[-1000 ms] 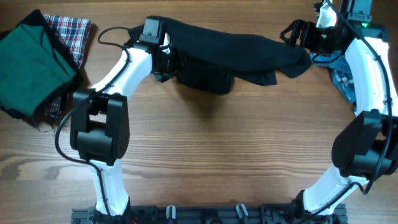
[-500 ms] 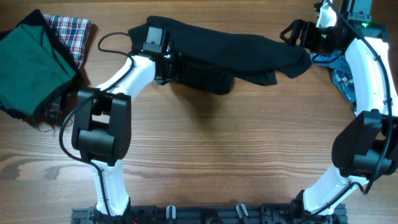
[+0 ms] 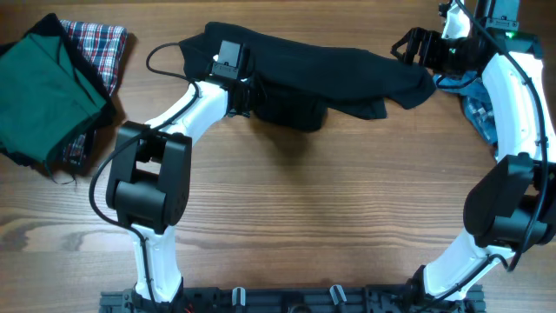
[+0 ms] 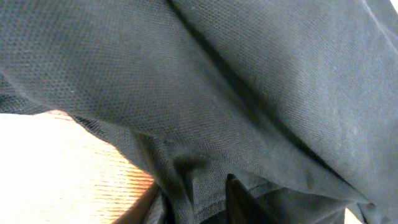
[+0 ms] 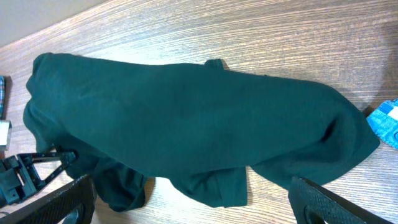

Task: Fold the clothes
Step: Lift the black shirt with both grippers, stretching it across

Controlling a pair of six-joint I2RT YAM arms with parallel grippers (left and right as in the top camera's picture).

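Note:
The black shirt point(image 3: 347, 69) lies crumpled in a long heap along the far side of the table. My left gripper point(image 3: 254, 94) is pushed into its left part, by a thick hanging fold. In the left wrist view black fabric point(image 4: 236, 93) fills the frame, and a bunched fold sits between the two fingertips point(image 4: 241, 200) at the bottom. My right gripper point(image 3: 408, 48) hovers at the shirt's right end, wide open with nothing in it point(image 5: 196, 208). A blue garment point(image 3: 476, 109) lies under the right arm, its corner also seen in the right wrist view point(image 5: 387, 118).
A folded green garment point(image 3: 39, 91) rests on a plaid one point(image 3: 102, 43) at the far left. Bare wood tabletop point(image 3: 330, 200) stretches between the arms' bases. A black cable point(image 3: 161, 48) loops beside the left arm.
My left gripper has moved down, into the shirt's left part, and its jaws are closing on a fold. The right arm and the shirt's heap have not moved.

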